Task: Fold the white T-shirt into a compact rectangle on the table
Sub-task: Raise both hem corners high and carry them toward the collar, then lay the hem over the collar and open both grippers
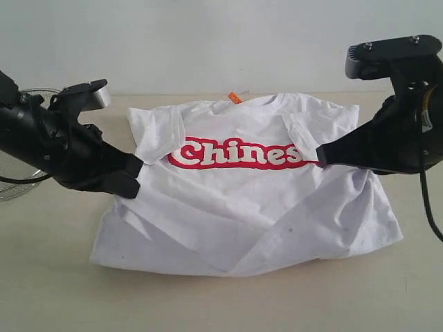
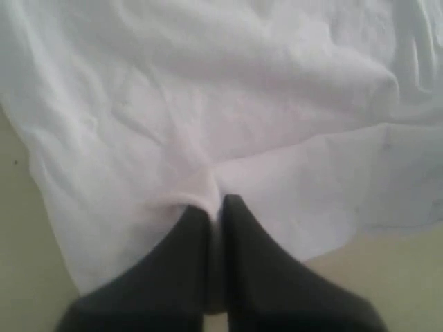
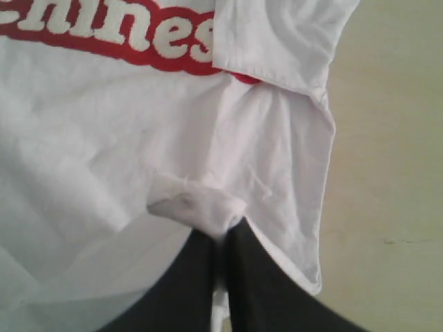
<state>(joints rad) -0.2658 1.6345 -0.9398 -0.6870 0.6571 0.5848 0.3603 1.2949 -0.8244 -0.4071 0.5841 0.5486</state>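
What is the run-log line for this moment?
stage: mid-fold | left end effector: shut on white T-shirt | right end effector: shut on white T-shirt | hem: off table

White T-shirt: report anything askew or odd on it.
The T-shirt is untidy. Its lower part is rumpled, with a diagonal flap near the bottom edge, and the folded-in sleeve covers the end of the lettering. No damage shows.

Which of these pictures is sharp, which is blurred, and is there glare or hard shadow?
Exterior view: even light, no glare, the white T-shirt with readable lettering, a faint shadow on the table. Left wrist view: blurred, cloth washed out, left gripper soft. Right wrist view: sharpest cloth, right gripper slightly soft.
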